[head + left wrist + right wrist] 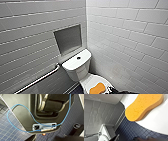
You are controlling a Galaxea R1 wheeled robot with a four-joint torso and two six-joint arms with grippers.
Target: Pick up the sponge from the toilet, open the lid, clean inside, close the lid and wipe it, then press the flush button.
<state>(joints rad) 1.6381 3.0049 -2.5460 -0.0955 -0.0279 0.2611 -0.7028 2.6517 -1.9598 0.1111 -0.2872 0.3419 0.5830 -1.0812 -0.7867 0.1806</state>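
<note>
End effector on the right arm (116, 91) is low beside the closed lid (88, 80), just next to the sponge (97, 88); it is released.

White-tiled walls (125, 37) meet in a corner above a dark blue mosaic floor (134, 130). One white toilet (76, 67) stands in that corner, its tank below one recessed grey niche (68, 39). One metal grab bar (40, 79) slants along the wall beside the tank. The one lid is down over the bowl, hiding its inside. One orange sponge lies flat on the lid, and the right wrist view shows one end overhanging the lid's edge. One dark round flush button (78, 58) sits mid tank top.
</note>
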